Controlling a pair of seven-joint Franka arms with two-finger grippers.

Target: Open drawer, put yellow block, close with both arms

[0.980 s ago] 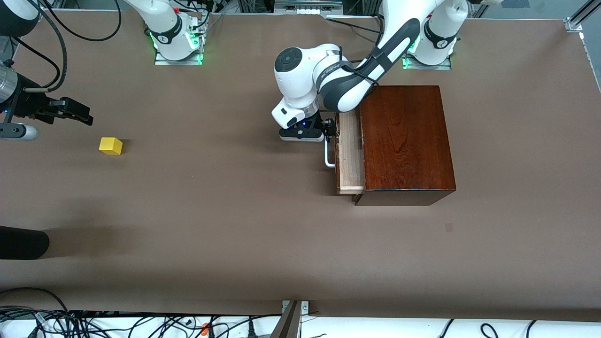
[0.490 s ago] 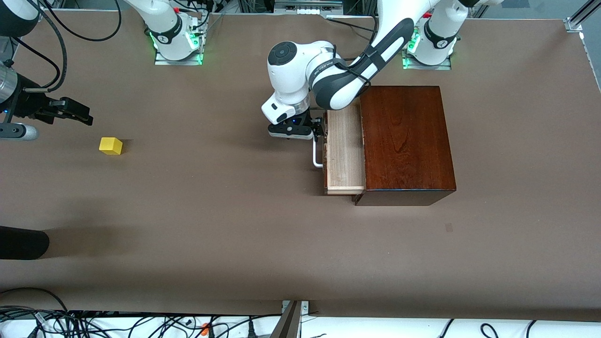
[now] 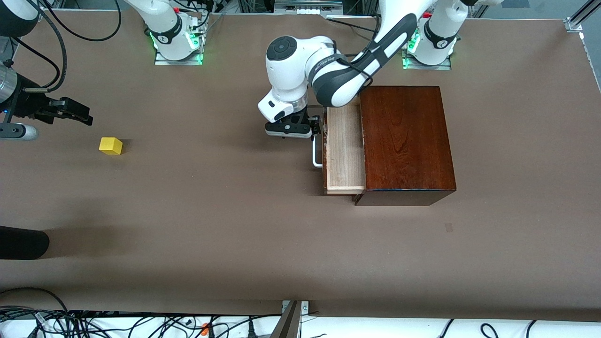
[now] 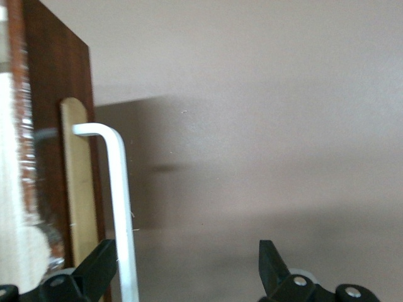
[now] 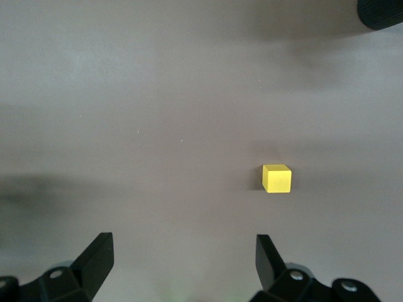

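Drawer (image 3: 345,150) farther out; left gripper (image 4: 189,277) wide beside handle (image 4: 119,207).

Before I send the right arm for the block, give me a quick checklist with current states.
1. Drawer pulled out, pale interior showing: ok.
2. Left gripper open around the white handle, not clamped: ok.
3. Left arm out of the way above the drawer: not ok, it overhangs one end.
4. Yellow block free on the table, toward the right arm's end: ok.
5. Right gripper open, empty, over bare table beside the block: ok.
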